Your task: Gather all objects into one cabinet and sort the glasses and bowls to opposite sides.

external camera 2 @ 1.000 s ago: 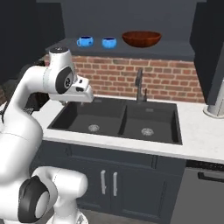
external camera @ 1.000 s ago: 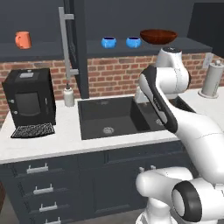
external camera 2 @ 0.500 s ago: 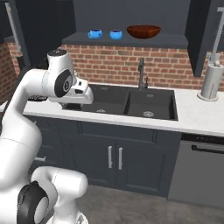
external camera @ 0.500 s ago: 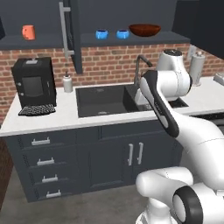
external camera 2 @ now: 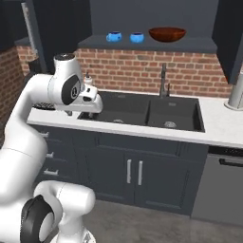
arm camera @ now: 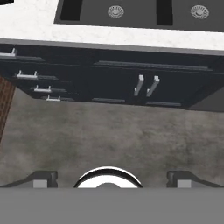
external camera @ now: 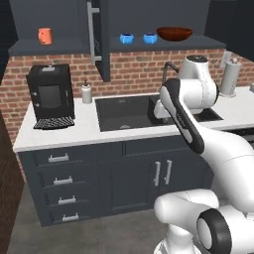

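My fingers stand wide apart with nothing between them, tips hanging over bare floor in front of the lower cupboards. From my own eye, beyond the tips, I look down on the paired cupboard doors and past them the worktop edge and the two drains of the sink. My hand is held out ahead of the counter's front edge, well below everything I am meant to move.

High above me and farther back, on the open shelf over the sink, the two blue mugs sit just beside each other, and the reddish-brown bowl stands next to them on the far side from the door. The orange cup is on the neighbouring shelf, well apart from the mugs and the bowl, with the open cabinet door and its long bar handle between them.

As I judge it, the gathering is not finished: two blue mugs and one bowl share one compartment, the cup stays alone in the other, and I carry nothing. What remains is to fetch the cup across and set it at the opposite end from the bowl.

The cup stands upright, its long axis vertical, mouth up. Which way its handle points I cannot tell. The blue mugs and the bowl all sit mouth up, squat, with no long axis to speak of.
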Robot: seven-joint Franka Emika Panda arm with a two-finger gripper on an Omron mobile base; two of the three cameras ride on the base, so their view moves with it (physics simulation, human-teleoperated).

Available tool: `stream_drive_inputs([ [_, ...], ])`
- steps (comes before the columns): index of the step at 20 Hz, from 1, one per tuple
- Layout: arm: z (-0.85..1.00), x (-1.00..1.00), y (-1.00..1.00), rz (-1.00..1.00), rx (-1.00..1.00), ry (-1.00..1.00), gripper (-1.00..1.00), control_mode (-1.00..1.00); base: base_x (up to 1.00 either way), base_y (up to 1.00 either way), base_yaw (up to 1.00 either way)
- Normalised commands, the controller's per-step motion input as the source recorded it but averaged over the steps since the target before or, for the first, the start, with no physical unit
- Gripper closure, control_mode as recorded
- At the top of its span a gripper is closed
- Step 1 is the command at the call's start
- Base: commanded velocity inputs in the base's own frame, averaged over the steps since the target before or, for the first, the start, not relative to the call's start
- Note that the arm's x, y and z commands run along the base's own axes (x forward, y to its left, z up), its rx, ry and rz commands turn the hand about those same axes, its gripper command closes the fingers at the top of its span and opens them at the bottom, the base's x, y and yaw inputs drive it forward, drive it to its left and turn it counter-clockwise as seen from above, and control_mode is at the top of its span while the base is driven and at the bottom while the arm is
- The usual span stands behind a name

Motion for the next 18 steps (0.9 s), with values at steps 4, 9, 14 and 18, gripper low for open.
stream_drive_inputs([
  [4,0.0,0.0,0.0,0.0,0.0,0.0,-1.0,1.0,-0.02,0.84,0.0],
  [9,0.0,0.0,0.0,0.0,0.0,0.0,-1.0,1.0,-0.01,0.9,0.0],
  [14,0.0,0.0,0.0,0.0,0.0,0.0,-1.0,1.0,0.12,0.83,0.0],
  [18,0.0,0.0,0.0,0.0,0.0,0.0,-1.0,1.0,0.18,0.59,0.0],
])
